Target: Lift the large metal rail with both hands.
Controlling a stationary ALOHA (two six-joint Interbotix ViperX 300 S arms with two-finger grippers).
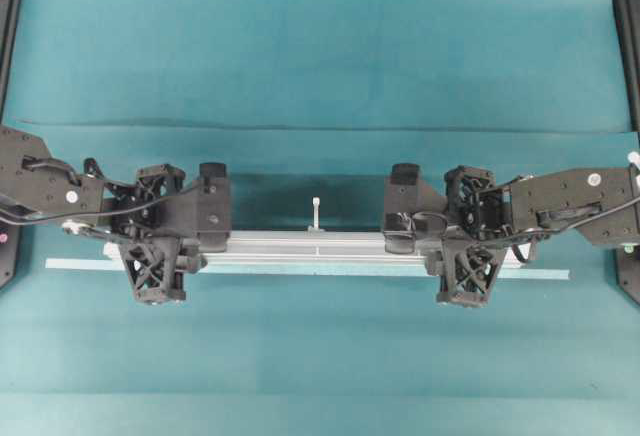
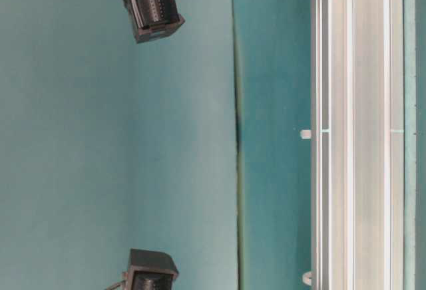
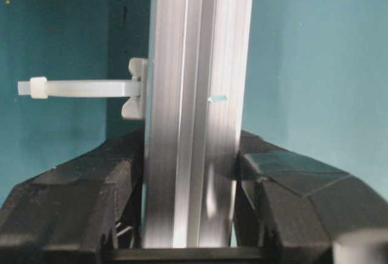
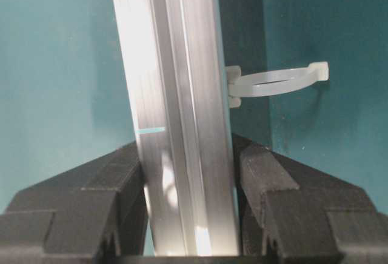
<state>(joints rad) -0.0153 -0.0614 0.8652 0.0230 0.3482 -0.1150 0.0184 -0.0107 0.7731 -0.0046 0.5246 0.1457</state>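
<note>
The large metal rail (image 1: pixel 310 246) is a long silver grooved bar running left to right across the teal cloth. It casts a dark shadow on the cloth behind it. A white peg (image 1: pixel 316 211) stands on its far edge. My left gripper (image 1: pixel 160 241) is shut on the rail near its left end. In the left wrist view its fingers (image 3: pixel 91 185) press both sides of the rail (image 3: pixel 194 64), beside a white peg (image 3: pixel 79 87). My right gripper (image 1: pixel 465 244) is shut on the rail near its right end. Its fingers (image 4: pixel 273 179) clamp the rail (image 4: pixel 170 52) below another peg (image 4: pixel 273 81).
A thin flat pale teal strip (image 1: pixel 550 274) lies on the cloth just in front of the rail and reaches past both its ends. Black frame posts (image 1: pixel 628 36) stand at the table's left and right edges. A fold in the cloth (image 1: pixel 320 126) runs across behind the arms.
</note>
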